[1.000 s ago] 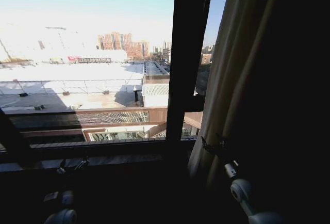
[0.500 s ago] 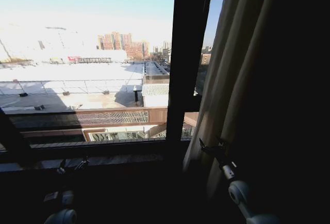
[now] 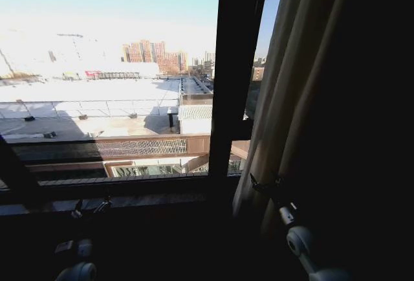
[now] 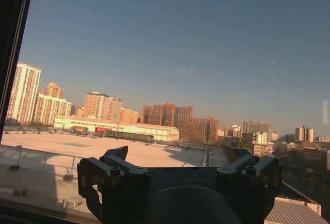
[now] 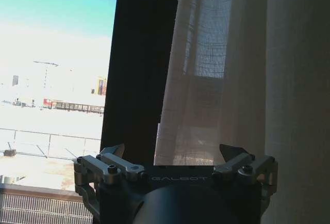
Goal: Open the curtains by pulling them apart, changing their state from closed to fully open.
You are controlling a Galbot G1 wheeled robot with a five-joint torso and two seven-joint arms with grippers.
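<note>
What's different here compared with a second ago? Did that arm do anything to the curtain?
The right gripper drifted slightly toward the window frame and a touch lower, jaws open beside the sheer curtain's edge, holding nothing. The curtain's lower edge swung toward the frame, then settled partway back. The left gripper stayed low by the sill, jaws open, and the view outside is unchanged.

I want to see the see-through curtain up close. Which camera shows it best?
The right wrist view: the curtains are close, lit through, with the weave visible, above the open right gripper. The head view shows them darker. The left wrist view looks out at the city.
</note>
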